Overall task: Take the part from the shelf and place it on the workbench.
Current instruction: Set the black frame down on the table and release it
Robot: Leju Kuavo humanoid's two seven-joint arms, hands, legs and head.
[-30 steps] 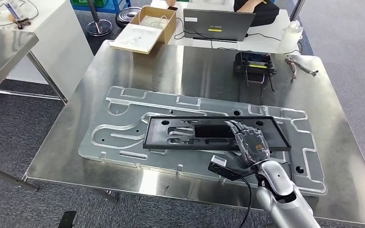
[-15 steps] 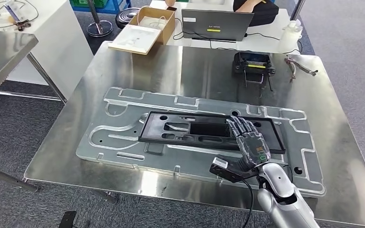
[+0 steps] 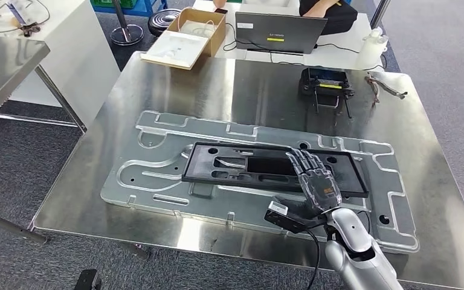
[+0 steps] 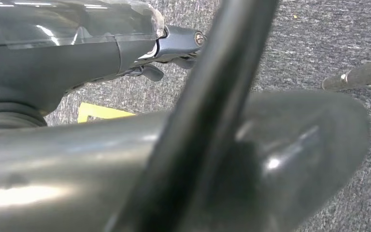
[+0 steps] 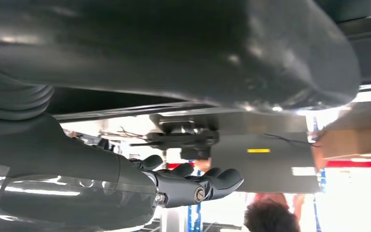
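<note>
Part (image 3: 272,169) placement is what you see first: the long black frame lies flat on the grey contoured plate (image 3: 157,175), which spans the middle of the steel surface (image 3: 175,84) toward its near edge. Your right hand (image 3: 315,181) hovers over the frame's right half with its fingers (image 3: 305,160) stretched out and apart, holding nothing; whether they touch the frame you cannot tell, since the hand hides that stretch of it. Near the far edge sit a black controller (image 3: 326,84) and a cable bundle (image 3: 386,84) at the far right corner. From the left wrist, the left hand (image 4: 125,53) hangs over carpet, mostly blocked by a blurred dark shape, so you cannot tell its grip.
</note>
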